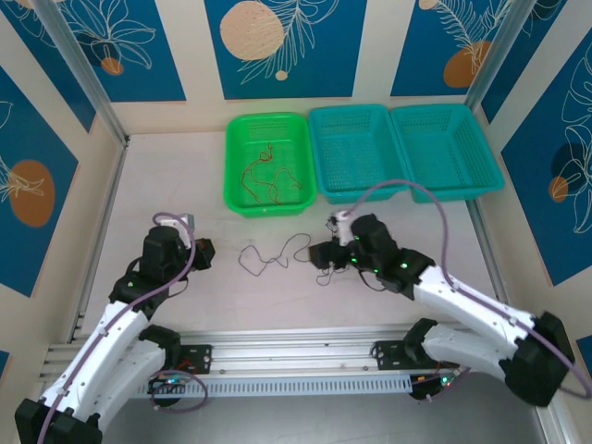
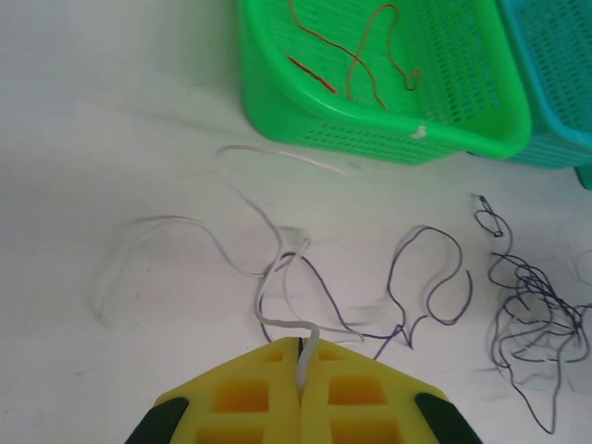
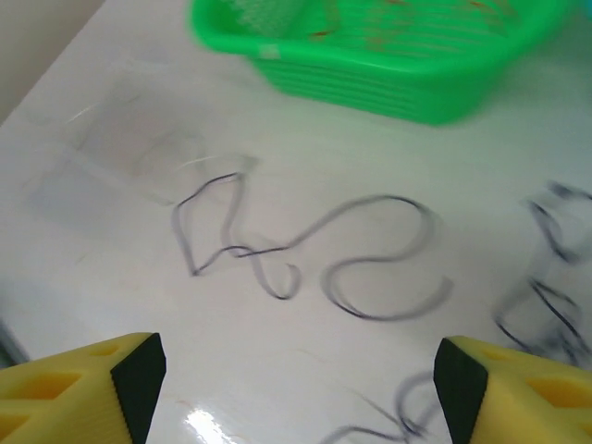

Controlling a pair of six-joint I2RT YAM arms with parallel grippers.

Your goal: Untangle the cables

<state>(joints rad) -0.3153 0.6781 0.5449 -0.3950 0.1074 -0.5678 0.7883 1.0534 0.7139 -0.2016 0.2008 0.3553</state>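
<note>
Clamps the left gripper shut on the end of a pale beige cable that loops away over the white table. Holds the right gripper wide apart above a dark purple cable — gripping nothing. Finds reddish-brown cables inside the green basket — dark tangle on the table nearby.

White tabletop, faintly glossy, glare patch near the right wrist camera. Cream walls on three sides, blue panels with white leaf outlines and orange discs. Metal corner posts, slotted rail along near edge, probably aluminium
</note>
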